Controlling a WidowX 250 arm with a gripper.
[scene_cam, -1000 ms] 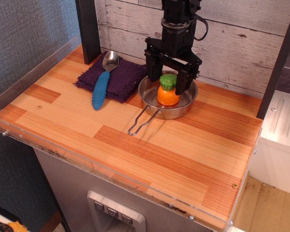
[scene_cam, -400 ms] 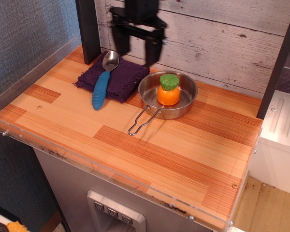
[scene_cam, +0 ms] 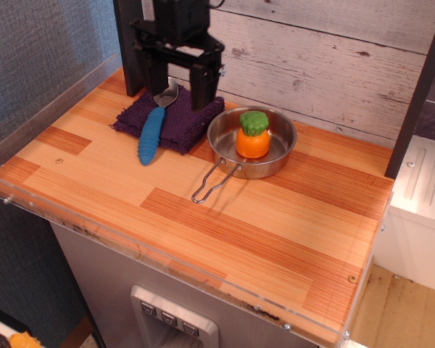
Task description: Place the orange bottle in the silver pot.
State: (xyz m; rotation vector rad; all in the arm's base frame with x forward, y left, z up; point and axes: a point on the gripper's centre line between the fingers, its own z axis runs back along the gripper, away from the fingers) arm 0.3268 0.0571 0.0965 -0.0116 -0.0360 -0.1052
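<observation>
The orange bottle (scene_cam: 252,136), with its bumpy green cap, stands upright inside the silver pot (scene_cam: 275,161). The pot sits on the wooden table near the back wall, its wire handle pointing to the front left. My gripper (scene_cam: 175,93) is open and empty. It hangs above the purple cloth and the spoon's bowl, to the left of the pot and clear of the bottle.
A blue-handled metal spoon (scene_cam: 151,134) lies on a purple cloth (scene_cam: 180,124) at the back left. A dark post (scene_cam: 130,43) stands behind it. A clear plastic rim (scene_cam: 167,255) runs along the table's front and left edges. A white unit (scene_cam: 420,210) stands at the right.
The gripper let go of the bottle in the pot, rose, and moved left to above the cloth and spoon. The bottle stays upright in the pot.
</observation>
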